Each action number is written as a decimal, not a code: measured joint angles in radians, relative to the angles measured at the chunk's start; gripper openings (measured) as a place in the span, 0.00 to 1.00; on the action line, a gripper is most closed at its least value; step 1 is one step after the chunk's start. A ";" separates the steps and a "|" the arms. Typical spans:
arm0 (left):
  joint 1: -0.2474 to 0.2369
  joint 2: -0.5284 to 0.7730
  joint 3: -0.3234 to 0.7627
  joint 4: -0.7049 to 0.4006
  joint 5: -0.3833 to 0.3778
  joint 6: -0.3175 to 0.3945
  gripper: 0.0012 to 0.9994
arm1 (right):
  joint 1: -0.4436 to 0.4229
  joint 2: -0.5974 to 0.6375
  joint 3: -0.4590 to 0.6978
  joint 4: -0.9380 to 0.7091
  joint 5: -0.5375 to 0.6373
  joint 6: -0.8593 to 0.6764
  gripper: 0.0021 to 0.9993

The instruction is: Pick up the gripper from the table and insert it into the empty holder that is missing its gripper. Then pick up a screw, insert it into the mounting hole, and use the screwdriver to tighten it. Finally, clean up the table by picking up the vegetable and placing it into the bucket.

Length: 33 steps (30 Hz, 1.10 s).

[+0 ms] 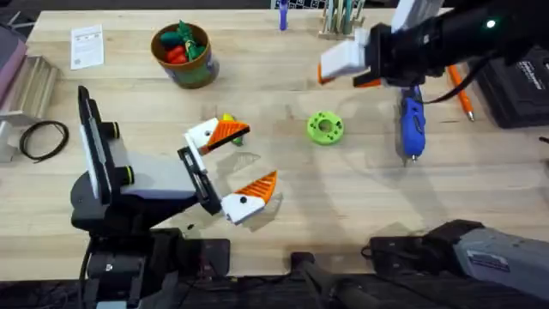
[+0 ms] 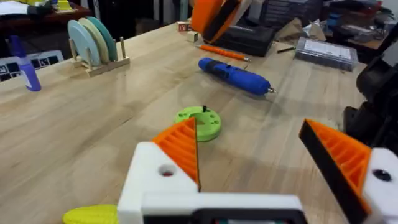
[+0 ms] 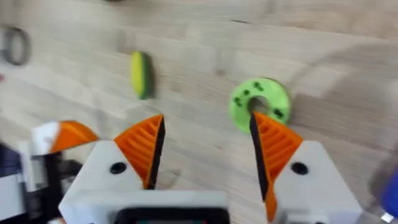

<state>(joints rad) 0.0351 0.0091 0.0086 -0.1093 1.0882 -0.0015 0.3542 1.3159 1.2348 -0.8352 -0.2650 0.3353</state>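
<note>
My left gripper (image 1: 244, 163) stands open over the table's middle left, and both of its white fingers carry orange ribbed tips (image 2: 180, 146). I cannot tell which finger is the holder. The yellow corn (image 1: 225, 118) lies partly hidden behind the far finger; the corn (image 3: 140, 73) lies flat on the wood. A green disc (image 1: 324, 127) with a small dark screw (image 2: 204, 109) standing in it sits to the right. The blue screwdriver (image 1: 413, 127) lies further right. My right gripper (image 1: 343, 73) hangs open and empty above the disc (image 3: 260, 102). The bucket (image 1: 182, 53) stands far left.
Red and green toy vegetables fill the bucket. A thin orange-handled tool (image 1: 461, 94) and a black case (image 1: 519, 86) lie at the right. A rack of round plates (image 2: 93, 40) stands at the far edge. A cable coil (image 1: 43, 137) and a card (image 1: 87, 45) lie at the left.
</note>
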 joint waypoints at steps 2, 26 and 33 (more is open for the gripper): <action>0.000 0.000 0.000 0.000 0.000 0.000 0.99 | 0.024 0.000 0.004 -0.042 0.076 -0.029 0.77; 0.000 0.000 0.000 0.000 0.000 0.000 0.99 | 0.113 0.226 -0.028 -0.036 0.306 -0.068 0.51; 0.000 0.000 0.000 0.000 0.000 0.000 0.99 | 0.113 0.226 -0.090 -0.013 0.361 -0.025 0.44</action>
<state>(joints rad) 0.0349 0.0090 0.0086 -0.1093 1.0885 -0.0013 0.4675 1.5424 1.1443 -0.8478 0.0963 0.3106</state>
